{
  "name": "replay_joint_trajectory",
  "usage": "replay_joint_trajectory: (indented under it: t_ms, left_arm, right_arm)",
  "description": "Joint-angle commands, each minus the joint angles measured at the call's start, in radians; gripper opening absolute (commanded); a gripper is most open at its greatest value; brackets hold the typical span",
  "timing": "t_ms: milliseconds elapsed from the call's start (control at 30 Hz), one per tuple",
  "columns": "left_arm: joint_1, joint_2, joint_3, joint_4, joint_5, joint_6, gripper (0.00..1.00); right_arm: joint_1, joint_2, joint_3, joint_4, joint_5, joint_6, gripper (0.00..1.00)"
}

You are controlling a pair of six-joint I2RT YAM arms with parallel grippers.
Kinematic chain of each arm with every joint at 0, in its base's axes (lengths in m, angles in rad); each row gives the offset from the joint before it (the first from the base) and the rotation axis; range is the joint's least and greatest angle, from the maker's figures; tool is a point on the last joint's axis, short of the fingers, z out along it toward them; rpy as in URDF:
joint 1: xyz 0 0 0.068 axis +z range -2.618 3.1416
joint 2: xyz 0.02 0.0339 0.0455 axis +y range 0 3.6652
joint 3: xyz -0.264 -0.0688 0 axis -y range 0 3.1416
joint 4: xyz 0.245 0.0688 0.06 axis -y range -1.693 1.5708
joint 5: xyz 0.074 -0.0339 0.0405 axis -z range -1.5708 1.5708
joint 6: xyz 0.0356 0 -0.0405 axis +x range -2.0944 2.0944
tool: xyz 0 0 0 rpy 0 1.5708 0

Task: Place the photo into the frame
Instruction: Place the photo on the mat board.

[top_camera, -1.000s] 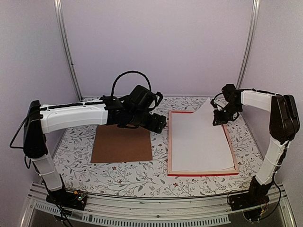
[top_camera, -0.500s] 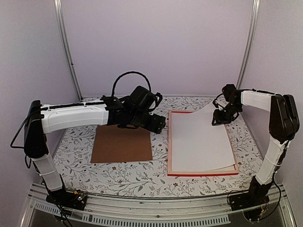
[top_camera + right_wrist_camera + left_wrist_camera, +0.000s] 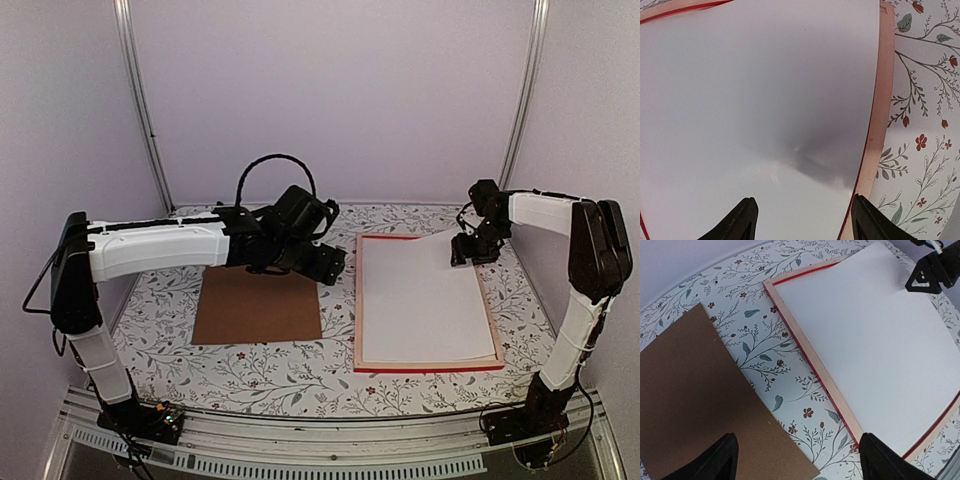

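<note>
The frame [image 3: 430,367] lies face down on the right half of the table, pale wood back up with red showing along its edges. The photo [image 3: 420,300] lies in it with its plain white back up. The photo's far right corner rides over the frame's far rim. My right gripper [image 3: 472,250] hovers just above that corner, open, with only white sheet [image 3: 755,100] and frame rim [image 3: 880,115] between its fingers [image 3: 802,220]. My left gripper [image 3: 330,262] hangs open and empty [image 3: 797,460] over the tablecloth, between the frame's left rim [image 3: 810,360] and the backing board.
A plain brown backing board [image 3: 258,303] lies flat left of the frame, under my left arm. The floral tablecloth [image 3: 300,375] covers the table. Enclosure posts [image 3: 140,100] stand at the back corners, with walls close on both sides.
My right gripper has opened and let go of the photo's far right corner. That lifted corner has dropped almost flat onto the frame. The left arm has barely moved.
</note>
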Motion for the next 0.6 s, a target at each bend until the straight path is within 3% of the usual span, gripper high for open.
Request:
replay_joint_trajectory:
  t_ms: [0, 200, 400, 567]
  left_arm:
    - [0.018, -0.008, -0.019, -0.011, -0.02, -0.001, 0.86]
    - [0.042, -0.028, -0.043, -0.02, -0.027, -0.018, 0.86]
    - [0.104, -0.08, -0.111, -0.024, -0.015, -0.04, 0.86]
    - [0.184, -0.156, -0.201, -0.02, 0.023, -0.042, 0.92]
  right_arm:
    - [-0.006, -0.024, -0.008, -0.001, 0.093, 0.032, 0.69]
    - [-0.007, -0.047, 0.001, -0.01, 0.17, 0.049, 0.78]
    - [0.005, -0.088, -0.008, 0.025, 0.1, 0.03, 0.86]
    - [0.116, -0.12, -0.03, 0.079, 0.137, 0.012, 0.88]
